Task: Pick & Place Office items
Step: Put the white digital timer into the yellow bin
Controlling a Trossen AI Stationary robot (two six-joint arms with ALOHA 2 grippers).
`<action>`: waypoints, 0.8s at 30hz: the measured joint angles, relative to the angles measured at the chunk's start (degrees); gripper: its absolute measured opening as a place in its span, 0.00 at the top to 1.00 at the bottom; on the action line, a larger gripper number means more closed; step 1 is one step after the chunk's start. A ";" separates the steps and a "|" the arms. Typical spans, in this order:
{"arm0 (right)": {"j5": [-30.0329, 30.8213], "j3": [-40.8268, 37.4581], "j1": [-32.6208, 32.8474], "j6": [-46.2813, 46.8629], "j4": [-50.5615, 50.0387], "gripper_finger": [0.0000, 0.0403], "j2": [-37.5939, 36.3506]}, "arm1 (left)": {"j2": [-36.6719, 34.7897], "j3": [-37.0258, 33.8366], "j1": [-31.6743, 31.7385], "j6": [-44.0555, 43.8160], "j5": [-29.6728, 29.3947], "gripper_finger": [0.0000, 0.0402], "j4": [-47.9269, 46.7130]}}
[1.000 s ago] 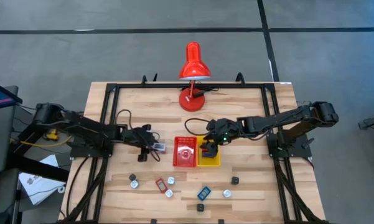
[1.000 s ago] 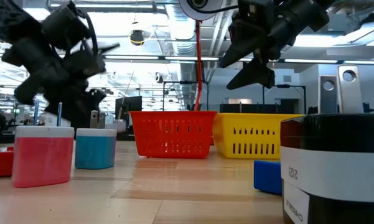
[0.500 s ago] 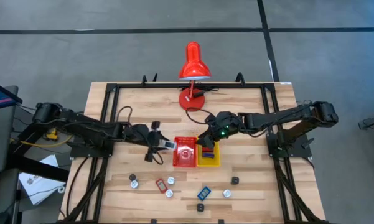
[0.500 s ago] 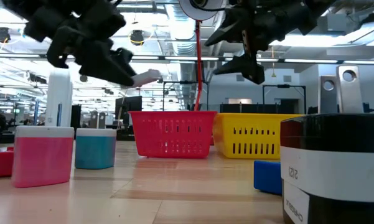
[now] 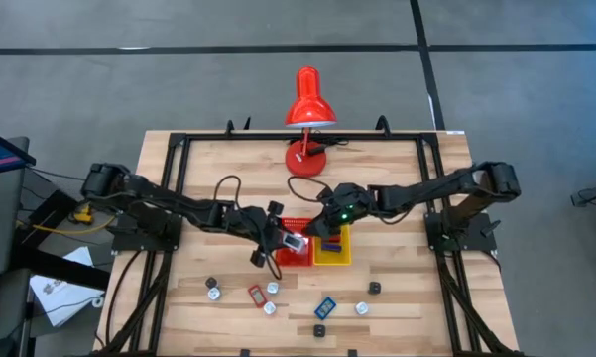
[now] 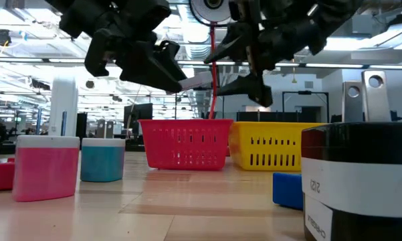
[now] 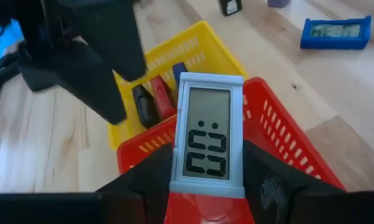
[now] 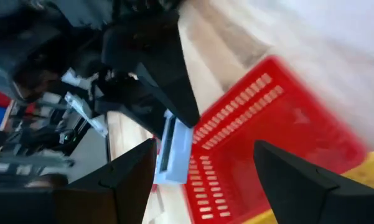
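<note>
My left gripper (image 5: 283, 242) is shut on a small pale blue digital clock (image 7: 206, 143), one of the office items, and hangs over the red tray (image 5: 296, 260). The clock also shows edge-on in the low view (image 6: 195, 82). My right gripper (image 5: 317, 226) hangs open just above the seam between the red tray and the yellow tray (image 5: 337, 253), close to the clock, with nothing between its fingers. Flat black, red and blue pieces (image 7: 155, 99) lie in the yellow tray. Other office items (image 5: 257, 294) lie loose on the near part of the table. My left gripper pinches the clock's two long side edges (image 7: 174, 177) between its two fingers (image 7: 150, 183), at the end below the display. The fingers come slanting down from the table's left. The clock sticks out past them with its display facing up, lifted clear above the red tray.
A red desk lamp (image 5: 307, 99) stands at the far middle. Small knob-like pieces (image 5: 213, 291) and a blue flat piece (image 5: 324, 307) are scattered along the near edge. In the low view, pink (image 6: 47, 167) and blue (image 6: 102, 161) pots and a black-and-white cylinder (image 6: 361, 187) stand close by.
My left gripper has carried the clock up and toward the table's right, from left of the red tray to above it, rolling as it went. My right gripper has shifted a little left from over the yellow tray and has tipped and rolled, still open.
</note>
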 joint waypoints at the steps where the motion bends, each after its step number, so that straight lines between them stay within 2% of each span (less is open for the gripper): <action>1: -1.06 0.29 0.01 0.01 0.85 0.35 0.95 | 0.39 0.43 -0.15 0.06 0.00 0.59 0.05; 12: -10.39 6.31 0.89 -0.02 1.77 0.38 8.09 | 0.69 1.03 -0.38 0.08 0.04 0.59 -0.08; 17: -11.69 6.86 0.93 -0.02 1.56 0.51 8.92 | 0.69 1.03 -0.38 0.08 0.12 0.61 -0.03; 24: -11.50 6.77 0.86 -0.21 1.12 0.77 8.83 | 0.62 1.05 -0.40 0.10 0.26 0.58 0.24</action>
